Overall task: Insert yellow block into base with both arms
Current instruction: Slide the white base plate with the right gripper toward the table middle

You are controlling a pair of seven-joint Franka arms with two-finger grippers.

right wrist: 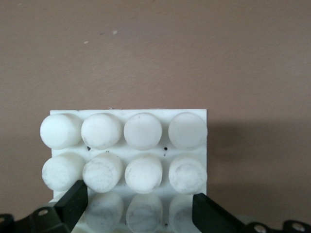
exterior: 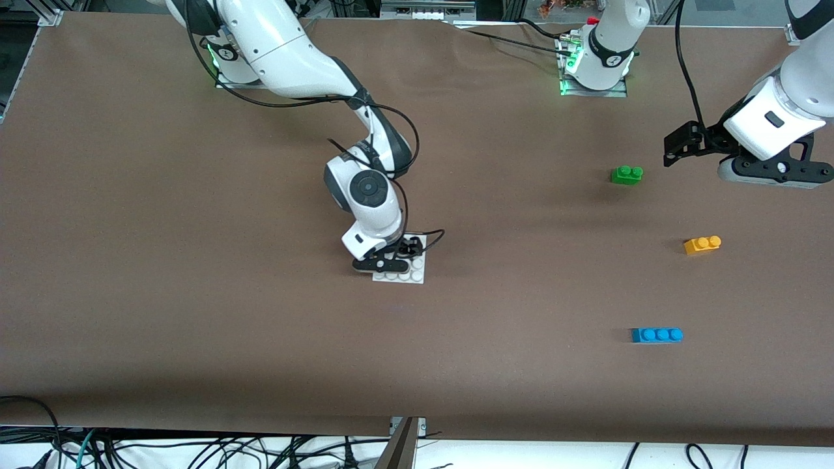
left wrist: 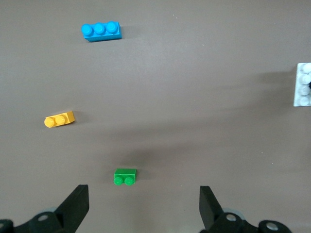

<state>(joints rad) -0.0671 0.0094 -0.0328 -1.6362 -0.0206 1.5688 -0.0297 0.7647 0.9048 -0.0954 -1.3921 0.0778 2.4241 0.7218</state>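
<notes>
The right gripper [exterior: 393, 258] sits low over the base [exterior: 409, 276], its fingers [right wrist: 73, 204] spread apart on either side of the white plate's studs, with no visible clamp on it. The base lies flat on the brown table [exterior: 163, 260] near its middle. The left gripper [exterior: 681, 144] hangs in the air at the left arm's end of the table, jaws wide apart and empty. The yellow block [exterior: 702, 245] rests on the table, between the green brick [exterior: 626, 174] and the blue brick [exterior: 657, 335], well apart from the base.
</notes>
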